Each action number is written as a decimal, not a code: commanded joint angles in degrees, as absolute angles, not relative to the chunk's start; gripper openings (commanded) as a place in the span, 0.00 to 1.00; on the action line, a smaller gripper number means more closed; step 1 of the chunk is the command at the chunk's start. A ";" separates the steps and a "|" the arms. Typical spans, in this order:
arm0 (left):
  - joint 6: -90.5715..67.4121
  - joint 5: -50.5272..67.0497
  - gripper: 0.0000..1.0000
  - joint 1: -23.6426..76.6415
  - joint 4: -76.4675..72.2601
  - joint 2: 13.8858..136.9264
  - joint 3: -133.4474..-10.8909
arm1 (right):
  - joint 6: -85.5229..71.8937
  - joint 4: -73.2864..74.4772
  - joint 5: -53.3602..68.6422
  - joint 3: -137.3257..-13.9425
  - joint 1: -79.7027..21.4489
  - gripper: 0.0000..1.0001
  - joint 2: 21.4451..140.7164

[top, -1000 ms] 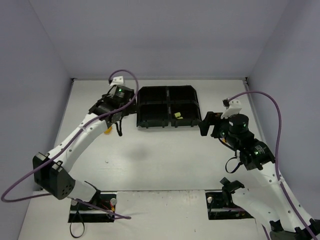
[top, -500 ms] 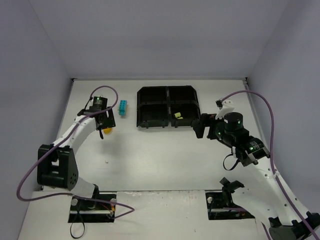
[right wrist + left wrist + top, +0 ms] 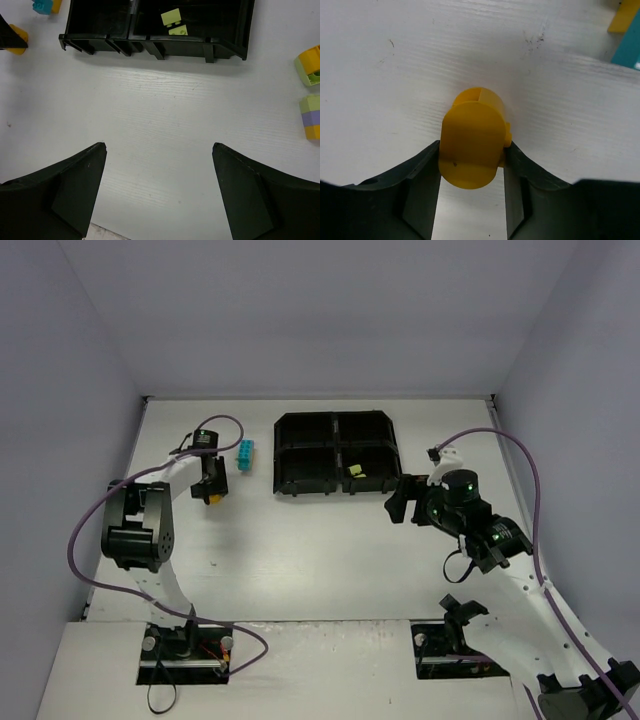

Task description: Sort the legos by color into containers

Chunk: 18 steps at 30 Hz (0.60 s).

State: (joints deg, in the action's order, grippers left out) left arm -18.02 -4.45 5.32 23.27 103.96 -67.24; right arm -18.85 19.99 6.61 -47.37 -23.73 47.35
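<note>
An orange lego (image 3: 470, 142) lies on the white table, left of the black tray (image 3: 335, 453). My left gripper (image 3: 472, 165) is shut on it, both fingers pressing its sides. From above, this gripper (image 3: 210, 488) covers most of the orange lego (image 3: 213, 498). A cyan lego (image 3: 244, 454) stands between it and the tray. Two lime green legos (image 3: 172, 17) lie in the tray's near right compartment. My right gripper (image 3: 159, 146) hangs open over bare table in front of the tray (image 3: 155, 45), holding nothing.
Right of the right gripper lie an orange and lime piece (image 3: 310, 65) and a stack of lime, purple and orange bricks (image 3: 311, 116). An orange piece (image 3: 624, 17) sits beside the cyan lego (image 3: 627, 50). Walls enclose the table on three sides.
The left arm swung from beside the tray out to the left, came down over the orange lego and closed its jaws on it. The right gripper drifted slightly left.
</note>
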 commanded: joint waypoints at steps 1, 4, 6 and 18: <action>-16.18 -2.03 0.07 4.22 21.53 101.26 -69.34 | -19.51 17.14 4.40 -48.43 -24.17 0.84 47.72; -16.78 0.00 0.01 5.53 24.25 97.93 -70.92 | -19.60 17.14 3.43 -48.69 -24.17 0.84 48.08; -17.40 1.67 0.01 7.72 24.87 95.46 -72.15 | -19.51 17.05 3.08 -48.87 -24.17 0.84 48.51; -7.48 7.64 0.11 23.02 22.67 99.73 -87.52 | -20.04 16.70 0.18 -49.57 -24.08 0.84 50.10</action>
State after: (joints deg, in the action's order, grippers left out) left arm -11.09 5.93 23.31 23.59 97.19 -83.46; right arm -19.51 19.97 2.72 -47.40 -23.73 49.56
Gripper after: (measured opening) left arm 0.400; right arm 0.842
